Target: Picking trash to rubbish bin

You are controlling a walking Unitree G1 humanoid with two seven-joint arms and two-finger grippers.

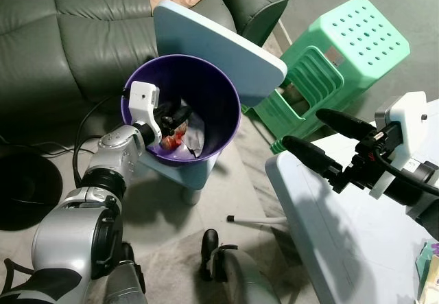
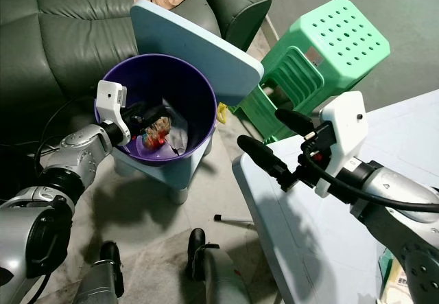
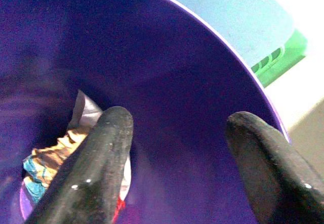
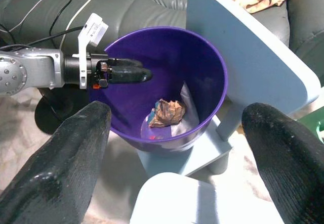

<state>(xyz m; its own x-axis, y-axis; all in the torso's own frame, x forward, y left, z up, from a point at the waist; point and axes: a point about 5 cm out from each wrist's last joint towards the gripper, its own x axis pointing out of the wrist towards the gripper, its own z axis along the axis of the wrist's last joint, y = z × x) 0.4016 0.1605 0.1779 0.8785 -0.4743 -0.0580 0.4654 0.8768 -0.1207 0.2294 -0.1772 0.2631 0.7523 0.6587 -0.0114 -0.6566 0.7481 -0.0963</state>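
Fingers of both the left gripper (image 4: 132, 74) and right gripper (image 1: 317, 134) spread empty, purple bin (image 1: 221, 91) on a blue chair (image 1: 226, 47).

Purple bin (image 1: 206, 91) on pale blue chair (image 1: 226, 50), crumpled trash (image 4: 169, 113) inside

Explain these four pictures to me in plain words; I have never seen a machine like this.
This is a walking humanoid robot with two silver arms, each ending in a two-fingered black claw. The two wide pictures come from cameras in its head, looking down. The other two come from cameras on its wrists, looking along the fingers. The left claw reaches, open, into a round purple plastic bin that stands on a pale blue child's chair. Crumpled wrappers lie at the bin's bottom. The right claw, open and holding nothing, hovers over the edge of a pale table. A green plastic stool and a grey sofa stand behind.
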